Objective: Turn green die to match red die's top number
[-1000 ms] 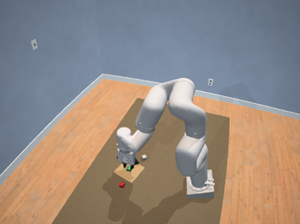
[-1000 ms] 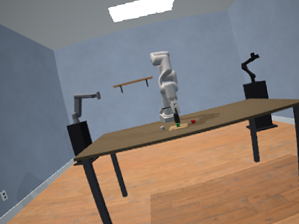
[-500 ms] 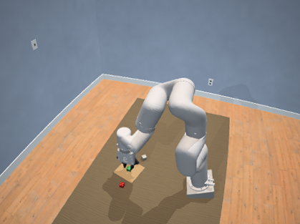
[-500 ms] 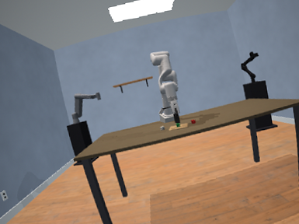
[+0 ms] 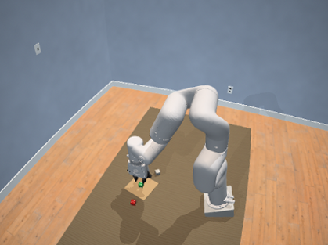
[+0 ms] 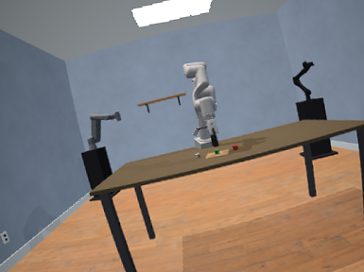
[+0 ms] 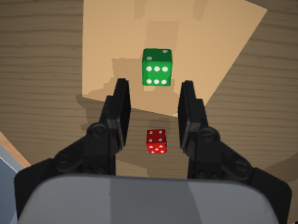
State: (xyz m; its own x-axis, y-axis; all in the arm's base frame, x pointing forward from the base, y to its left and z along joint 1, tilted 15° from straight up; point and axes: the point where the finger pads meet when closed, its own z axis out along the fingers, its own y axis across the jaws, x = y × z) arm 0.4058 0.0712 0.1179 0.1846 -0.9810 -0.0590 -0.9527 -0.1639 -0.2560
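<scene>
The green die lies flat on the tan mat. In the wrist view a face with six pips is turned toward the camera. The red die lies on the table off the mat's edge. My gripper hangs just above the green die, partly open with nothing between the fingers. In the wrist view the green die shows just beyond the fingertips and the red die shows between the fingers, lower down.
A small white die lies on the brown table beside the mat, toward the arm. The arm's base stands on the table to the right.
</scene>
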